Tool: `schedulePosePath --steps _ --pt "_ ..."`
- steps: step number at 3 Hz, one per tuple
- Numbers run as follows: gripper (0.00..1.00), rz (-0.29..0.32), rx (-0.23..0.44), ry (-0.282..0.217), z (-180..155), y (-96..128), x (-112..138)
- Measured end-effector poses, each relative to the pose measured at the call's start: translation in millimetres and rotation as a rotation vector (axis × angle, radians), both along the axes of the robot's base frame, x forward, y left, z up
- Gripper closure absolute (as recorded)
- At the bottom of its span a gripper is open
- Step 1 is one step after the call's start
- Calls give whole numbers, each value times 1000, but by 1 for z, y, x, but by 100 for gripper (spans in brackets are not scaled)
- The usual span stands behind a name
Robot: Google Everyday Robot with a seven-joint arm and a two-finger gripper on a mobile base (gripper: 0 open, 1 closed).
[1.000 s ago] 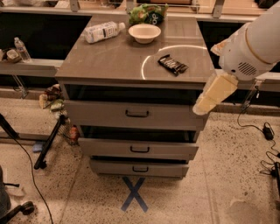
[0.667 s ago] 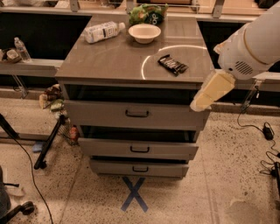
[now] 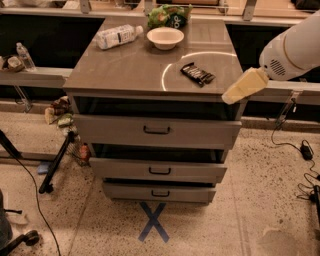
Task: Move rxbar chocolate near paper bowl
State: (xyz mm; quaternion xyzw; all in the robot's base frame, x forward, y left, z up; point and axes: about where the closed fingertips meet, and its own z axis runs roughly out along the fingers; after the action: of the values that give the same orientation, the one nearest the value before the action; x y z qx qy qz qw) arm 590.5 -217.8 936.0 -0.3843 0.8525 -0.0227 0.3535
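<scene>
Gripper (image 3: 236, 93) right of rxbar chocolate (image 3: 197, 74), apart; paper bowl (image 3: 165, 38) beyond.

Only a blue tape X (image 3: 152, 221) on the speckled floor (image 3: 270, 200) reads clearly; the white lettering on the black snack-bar wrapper (image 3: 197, 74) doesn't. The cream gripper (image 3: 230, 96) hangs just right of the grey drawer cabinet (image 3: 125, 65).

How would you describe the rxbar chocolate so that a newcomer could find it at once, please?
Find the grey drawer cabinet. On the right front of its top, a little way in from the gripper at the right front corner, lies the rxbar chocolate. It is the only flat black wrapper; the paper bowl, bottle and green chip bag sit further back.
</scene>
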Motion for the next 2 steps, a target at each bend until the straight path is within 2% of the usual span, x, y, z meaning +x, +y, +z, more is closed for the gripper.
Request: schedulePosePath --steps 2 --pt "0 -179 85 -135 -24 -17 62"
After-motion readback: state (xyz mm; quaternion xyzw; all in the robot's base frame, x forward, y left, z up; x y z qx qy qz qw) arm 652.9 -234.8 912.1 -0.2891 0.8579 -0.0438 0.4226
